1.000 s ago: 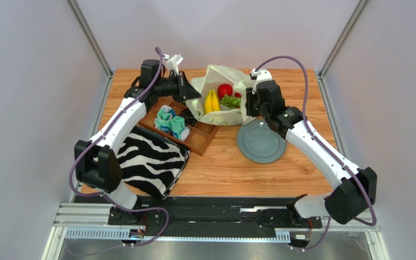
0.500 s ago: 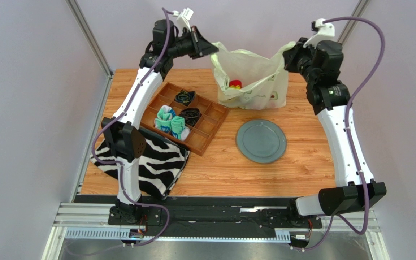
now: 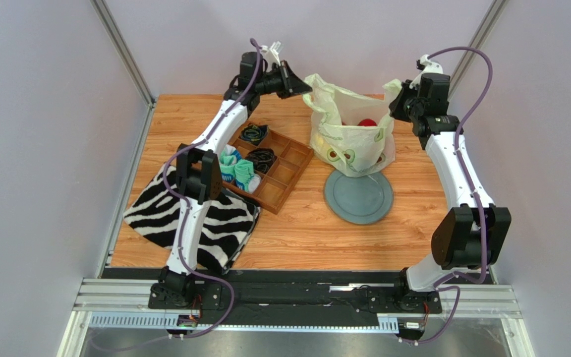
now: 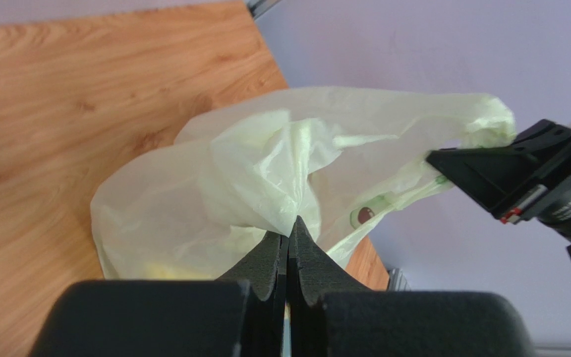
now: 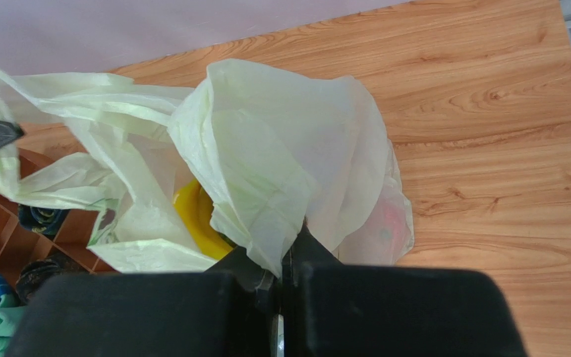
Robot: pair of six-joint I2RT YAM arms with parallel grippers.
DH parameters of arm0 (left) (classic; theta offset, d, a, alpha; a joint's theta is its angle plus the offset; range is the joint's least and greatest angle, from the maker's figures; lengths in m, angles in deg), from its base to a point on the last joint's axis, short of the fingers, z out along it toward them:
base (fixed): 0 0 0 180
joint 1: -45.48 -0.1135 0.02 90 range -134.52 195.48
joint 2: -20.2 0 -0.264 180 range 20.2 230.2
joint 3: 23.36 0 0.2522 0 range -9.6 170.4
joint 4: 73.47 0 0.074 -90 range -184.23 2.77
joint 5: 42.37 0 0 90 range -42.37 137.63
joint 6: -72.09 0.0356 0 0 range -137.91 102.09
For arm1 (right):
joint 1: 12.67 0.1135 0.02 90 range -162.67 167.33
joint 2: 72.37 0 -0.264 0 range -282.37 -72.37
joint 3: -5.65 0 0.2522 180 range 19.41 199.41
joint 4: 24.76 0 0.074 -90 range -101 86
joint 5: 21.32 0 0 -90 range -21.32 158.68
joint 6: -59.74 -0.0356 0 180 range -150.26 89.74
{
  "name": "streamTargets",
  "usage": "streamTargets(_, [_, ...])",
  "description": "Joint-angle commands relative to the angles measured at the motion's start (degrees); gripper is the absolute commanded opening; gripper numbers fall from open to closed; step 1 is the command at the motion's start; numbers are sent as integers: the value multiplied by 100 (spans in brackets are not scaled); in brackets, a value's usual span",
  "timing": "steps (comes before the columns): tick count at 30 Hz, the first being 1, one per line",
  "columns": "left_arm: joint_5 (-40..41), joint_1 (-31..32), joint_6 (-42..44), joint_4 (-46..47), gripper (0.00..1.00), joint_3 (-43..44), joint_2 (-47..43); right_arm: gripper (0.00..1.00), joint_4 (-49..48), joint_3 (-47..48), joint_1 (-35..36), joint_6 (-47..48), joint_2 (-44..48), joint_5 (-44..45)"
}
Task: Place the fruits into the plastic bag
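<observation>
Two grippers, one bag held up between them.
The left gripper (image 4: 290,236) is clenched on one handle of the single pale-yellow crinkly plastic bag (image 3: 349,141). Inside show one red round fruit (image 3: 368,123) and one yellow fruit (image 5: 194,216). The right gripper (image 5: 287,256) is clamped on the other handle. The bag hangs by the far rim of one round grey plate (image 3: 358,202).

My top camera sits high behind my bases (image 3: 296,296), at frame bottom, facing down. My wrist cameras look along my fingers (image 4: 270,264), close to the plastic bag (image 3: 349,137), shared by all views.
</observation>
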Motion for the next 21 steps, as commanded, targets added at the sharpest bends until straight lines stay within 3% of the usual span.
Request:
streamTargets(1, [-197, 142, 315, 352, 0, 106, -331, 1, -306, 200, 8, 5, 193, -214])
streamTargets(3, [-119, 150, 439, 317, 2, 80, -437, 3, -245, 279, 8, 14, 184, -258])
streamTargets(6, [-22, 151, 755, 221, 22, -78, -683, 14, -192, 306, 8, -4, 246, -355])
streamTargets(7, [5, 151, 930, 186, 39, -139, -840, 25, -200, 306, 8, -4, 263, -381])
streamTargets(9, [136, 151, 1124, 98, 57, -368, -1034, 45, -174, 280, 8, 5, 369, -399])
streamTargets(10, [207, 151, 1334, 80, 70, -473, -1270, 63, -157, 245, 8, 5, 421, -399])
streamTargets(11, [381, 151, 1449, 54, 76, -726, -1394, 70, -148, 209, -1, 22, 526, -399])
streamTargets(12, [609, 151, 1781, 53, 87, -1042, -1874, 85, -139, 113, 8, 40, 693, -382])
streamTargets(14, [962, 142, 2046, 176, 95, -1623, -2420, 89, -130, 25, 8, 84, 947, -338])
streamTargets(21, [2253, -7, 2338, 625, 96, -3827, -4162, 94, -121, -485, 8, 119, 1913, -13])
